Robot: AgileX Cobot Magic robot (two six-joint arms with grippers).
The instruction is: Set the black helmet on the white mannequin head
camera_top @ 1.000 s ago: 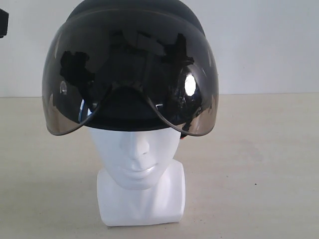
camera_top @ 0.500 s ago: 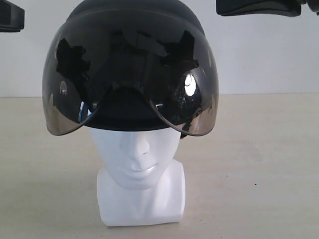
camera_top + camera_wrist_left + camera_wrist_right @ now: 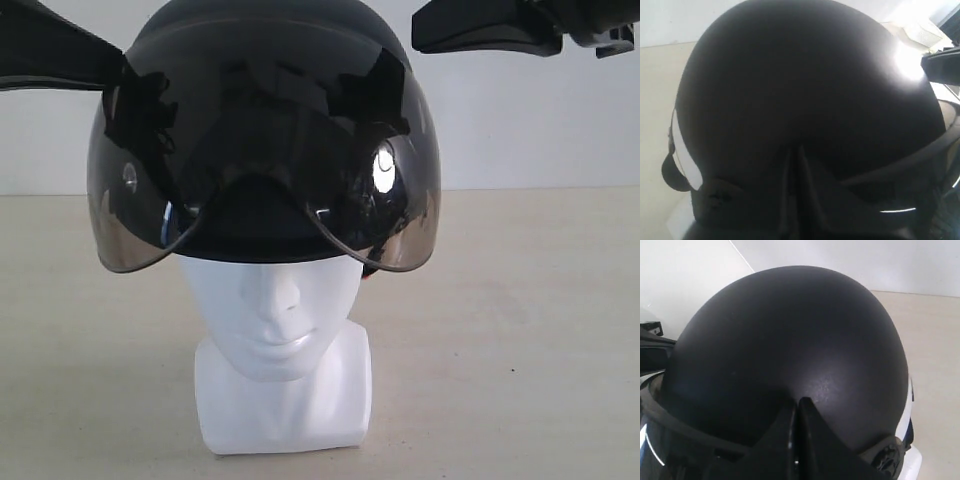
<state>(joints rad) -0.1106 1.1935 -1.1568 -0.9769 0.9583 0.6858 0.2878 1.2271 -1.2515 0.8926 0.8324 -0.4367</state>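
Helmet sits on the head, centre of scene, on a beige table. Shell covers the crown. Smoky visor hangs down in front, over forehead and eyes; nose, mouth and chin show below it. Head upright on its squarish base, facing the exterior camera.

Left gripper high on the left, fingers clenched together, nothing between them, tip at the helmet's upper left side; contact cannot be told. Right gripper high on the right, fingers also pressed together and empty, tip just beside the helmet's upper right, with a gap showing in the exterior view.
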